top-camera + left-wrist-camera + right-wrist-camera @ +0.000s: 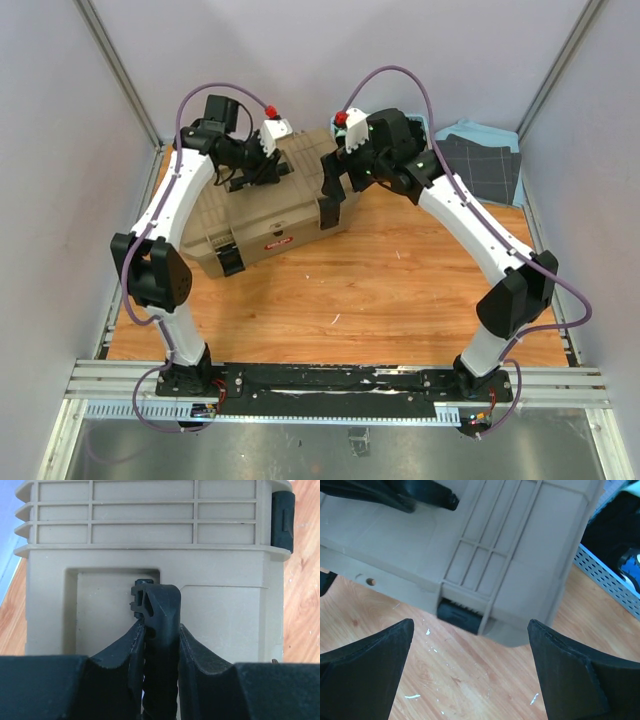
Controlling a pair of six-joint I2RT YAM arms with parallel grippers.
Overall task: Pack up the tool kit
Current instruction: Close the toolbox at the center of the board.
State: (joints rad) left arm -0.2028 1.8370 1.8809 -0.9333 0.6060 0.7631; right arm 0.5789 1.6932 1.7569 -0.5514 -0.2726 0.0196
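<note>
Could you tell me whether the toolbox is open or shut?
Shut: its lid sits flat on the toolbox, no gap; the left claw grips the handle.

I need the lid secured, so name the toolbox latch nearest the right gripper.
The latch right of the red label in the top view, just ahead of the open right gripper; the other latch, left of the label, is farther.
</note>
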